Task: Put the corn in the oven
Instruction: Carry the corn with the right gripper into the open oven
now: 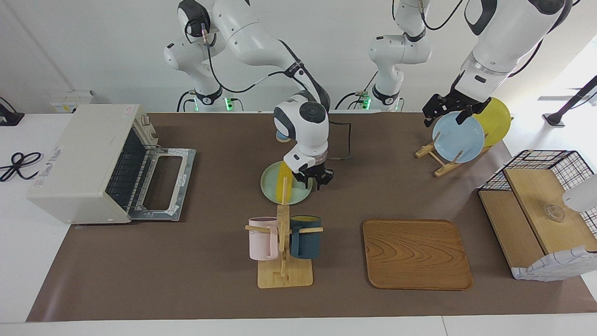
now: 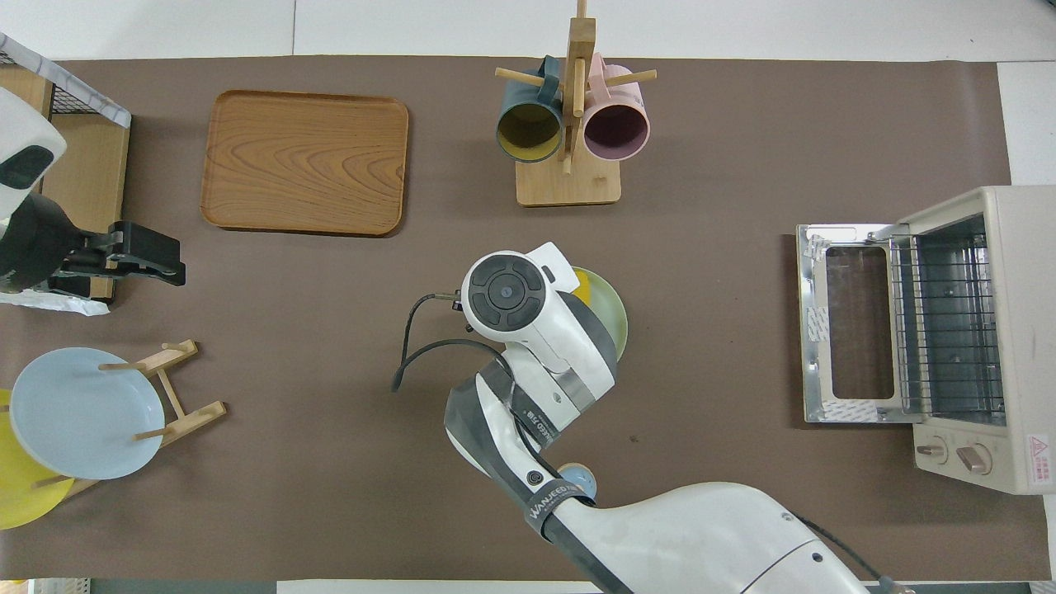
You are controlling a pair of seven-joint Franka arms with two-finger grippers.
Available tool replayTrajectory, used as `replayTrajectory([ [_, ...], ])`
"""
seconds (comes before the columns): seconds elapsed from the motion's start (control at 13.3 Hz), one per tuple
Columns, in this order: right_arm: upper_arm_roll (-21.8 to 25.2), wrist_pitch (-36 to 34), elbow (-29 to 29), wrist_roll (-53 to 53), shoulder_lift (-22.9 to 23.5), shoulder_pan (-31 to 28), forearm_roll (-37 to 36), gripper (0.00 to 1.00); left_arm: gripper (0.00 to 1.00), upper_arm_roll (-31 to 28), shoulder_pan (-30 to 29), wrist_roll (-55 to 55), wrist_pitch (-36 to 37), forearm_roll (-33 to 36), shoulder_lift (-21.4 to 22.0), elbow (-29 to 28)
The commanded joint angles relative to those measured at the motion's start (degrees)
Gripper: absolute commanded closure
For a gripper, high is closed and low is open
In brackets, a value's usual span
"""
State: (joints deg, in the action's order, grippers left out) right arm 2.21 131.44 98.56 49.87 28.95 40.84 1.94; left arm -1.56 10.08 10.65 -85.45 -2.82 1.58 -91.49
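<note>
Now the corn lies lengthwise on a green plate near the middle of the table, about midway between the table's two long edges. From overhead only a sliver of its yellow shows past the right arm's wrist. The right tool hangs low over the plate's rim, on the side toward the left arm's end, just beside the corn and not around it. This tool is partly open.

Next to the plate, toward the long edge farther from the robots, a wooden mug stand carries a pink mug and a dark blue mug. A wooden tray lies beside the stand, along the same edge.

At the right arm's end of the table stands the oven, its door dropped flat onto the table and the wire rack showing inside.

At the left arm's end a wooden rack holds a blue plate and a yellow plate upright, and a wire basket sits at the corner farther from the robots. The left tool waits in the air beside that rack, spread wide and holding nothing.
</note>
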Motion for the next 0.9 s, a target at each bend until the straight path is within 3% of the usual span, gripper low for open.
replayTrajectory([
  [0.0, -0.5, 1.7, 4.1, 0.1, -2.5, -0.4, 1.2, 0.85, 0.0, -3.4, 2.8, -0.2, -4.1, 1.0, 1.1, -2.7],
  [0.08, -0.5, 1.5, 4.1, 0.1, -2.5, -0.4, 1.2, 1.0, 0.0, -3.4, 2.8, -0.2, -4.9, 0.9, 0.4, -2.6],
  [0.23, -0.5, 1.1, 3.8, -0.6, -2.5, -0.5, 1.1, 1.0, 0.0, -2.6, 2.0, -0.4, -4.8, 1.0, -0.4, -2.6],
  [0.3, -0.5, 0.2, 3.3, -1.0, -2.5, -0.5, 0.2, 1.0, 0.0, 0.9, -1.1, -0.4, -4.9, 1.0, -0.6, -2.4],
  [0.38, -0.4, -3.0, 1.2, -3.2, -2.4, -1.2, -0.3, 1.0, 0.0, 3.3, -3.2, -0.4, -4.6, 1.1, -1.0, -2.0],
  [0.68, -0.2, -22.1, -13.5, -7.0, 0.1, -2.4, -9.1, 1.0, 0.0, 1.4, -1.6, -0.4, -4.3, 1.1, -1.2, -1.8],
  [0.83, -0.2, -24.8, -13.4, -8.9, -1.3, -3.9, -9.8, 1.0, 0.0, 1.3, -1.6, -0.5, -4.5, 1.1, -1.1, -1.8],
])
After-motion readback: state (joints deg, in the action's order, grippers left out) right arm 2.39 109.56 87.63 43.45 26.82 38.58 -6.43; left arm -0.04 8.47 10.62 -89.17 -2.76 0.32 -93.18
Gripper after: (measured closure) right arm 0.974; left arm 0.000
